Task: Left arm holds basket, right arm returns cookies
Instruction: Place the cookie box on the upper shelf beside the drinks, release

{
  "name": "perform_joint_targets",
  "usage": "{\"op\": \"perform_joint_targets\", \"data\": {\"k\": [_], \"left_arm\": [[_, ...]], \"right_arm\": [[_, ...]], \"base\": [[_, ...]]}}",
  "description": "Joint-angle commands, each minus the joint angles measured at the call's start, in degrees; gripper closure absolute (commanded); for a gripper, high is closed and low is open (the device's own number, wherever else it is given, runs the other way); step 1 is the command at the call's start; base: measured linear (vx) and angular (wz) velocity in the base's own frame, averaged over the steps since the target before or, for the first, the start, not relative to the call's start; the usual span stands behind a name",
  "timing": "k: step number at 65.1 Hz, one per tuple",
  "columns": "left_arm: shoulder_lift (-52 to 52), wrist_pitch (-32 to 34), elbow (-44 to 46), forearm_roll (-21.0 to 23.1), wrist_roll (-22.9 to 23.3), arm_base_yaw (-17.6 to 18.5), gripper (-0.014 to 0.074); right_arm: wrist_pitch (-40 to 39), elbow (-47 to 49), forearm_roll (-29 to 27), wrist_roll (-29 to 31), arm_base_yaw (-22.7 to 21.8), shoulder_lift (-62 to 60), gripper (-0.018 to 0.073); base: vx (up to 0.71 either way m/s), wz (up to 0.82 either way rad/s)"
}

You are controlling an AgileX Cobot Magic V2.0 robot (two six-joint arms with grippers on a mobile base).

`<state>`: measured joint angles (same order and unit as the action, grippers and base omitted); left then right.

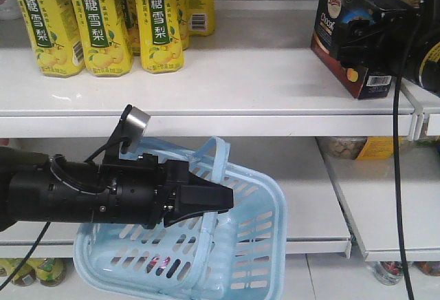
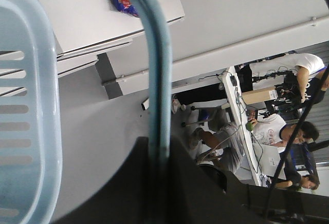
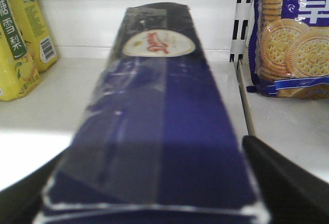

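The light blue basket [image 1: 240, 245] hangs tilted in front of the lower shelves. My left gripper [image 1: 216, 200] is shut on its hoop handle [image 2: 157, 70], which runs straight down between the black jaws of the left gripper [image 2: 159, 149]. The basket's slotted rim [image 2: 31, 106] fills the left of that view. The dark navy cookies box [image 1: 344, 45] is at the right end of the upper shelf, its lower edge at the shelf board. My right gripper [image 1: 364, 28] is shut on it. In the right wrist view the cookies box [image 3: 159, 121] lies lengthwise between the black fingers [image 3: 288, 183] of the right gripper [image 3: 149, 154].
Yellow drink cartons [image 1: 96, 18] stand on the upper shelf's left; the yellow cartons [image 3: 20, 34] are left of the box. Round-biscuit packs [image 3: 293, 39] sit past a white shelf divider [image 3: 241, 54]. A few jars and packs sit on the mostly bare lower shelves. People [image 2: 277, 126] sit at desks behind.
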<state>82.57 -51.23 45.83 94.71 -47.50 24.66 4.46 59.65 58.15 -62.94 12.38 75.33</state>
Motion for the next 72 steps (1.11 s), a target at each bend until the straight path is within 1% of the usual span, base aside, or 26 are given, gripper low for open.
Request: {"op": "perform_joint_targets", "data": {"k": [1,11,21,28,32,34,40,46,54,60,66,72], "left_arm": [[-1.9,-1.1,1.9,7.3,-0.7,-0.3,0.0599],[-1.9,-1.1,1.9,7.3,-0.7,-0.3,0.0599],[-1.9,-1.1,1.9,7.3,-0.7,-0.3,0.0599],[-1.9,-1.1,1.9,7.3,-0.7,-0.3,0.0599],[-1.9,-1.1,1.9,7.3,-0.7,-0.3,0.0599],[-1.9,-1.1,1.9,7.3,-0.7,-0.3,0.0599],[-1.9,-1.1,1.9,7.3,-0.7,-0.3,0.0599],[-1.9,-1.1,1.9,7.3,-0.7,-0.3,0.0599],[-1.9,-1.1,1.9,7.3,-0.7,-0.3,0.0599],[-1.9,-1.1,1.9,7.3,-0.7,-0.3,0.0599],[-1.9,-1.1,1.9,7.3,-0.7,-0.3,0.0599],[-1.9,-1.1,1.9,7.3,-0.7,-0.3,0.0599]], "right_arm": [[-1.8,1.6,0.1,-0.3,-0.2,-3.1,-0.0043],[1.3,1.6,-0.6,-0.4,-0.2,-6.1,-0.0029],[4.5,1.6,-7.0,0.9,0.0,-8.7,-0.0028],[7.7,1.6,-9.0,7.4,3.9,-10.1,-0.0028],[9.5,1.6,-9.4,12.2,8.2,-10.5,-0.0028],[11.3,1.6,-9.4,13.4,9.9,-10.7,-0.0028],[18.1,1.6,-9.4,14.3,14.7,-11.2,-0.0028],[24.5,1.6,-9.3,14.3,17.6,-11.9,-0.0028],[30.0,1.6,-8.4,15.0,19.6,-14.0,-0.0028],[32.8,1.6,-8.6,15.2,19.7,-16.5,-0.0028],[34.7,1.6,-9.7,16.1,19.7,-19.7,-0.0028],[35.5,1.6,-12.3,18.1,19.7,-23.5,-0.0028]], "base": [[0.0,0.0],[0.0,0.0],[0.0,0.0],[0.0,0.0],[0.0,0.0],[0.0,0.0],[0.0,0.0],[0.0,0.0],[0.0,0.0],[0.0,0.0],[0.0,0.0],[0.0,0.0]]}}
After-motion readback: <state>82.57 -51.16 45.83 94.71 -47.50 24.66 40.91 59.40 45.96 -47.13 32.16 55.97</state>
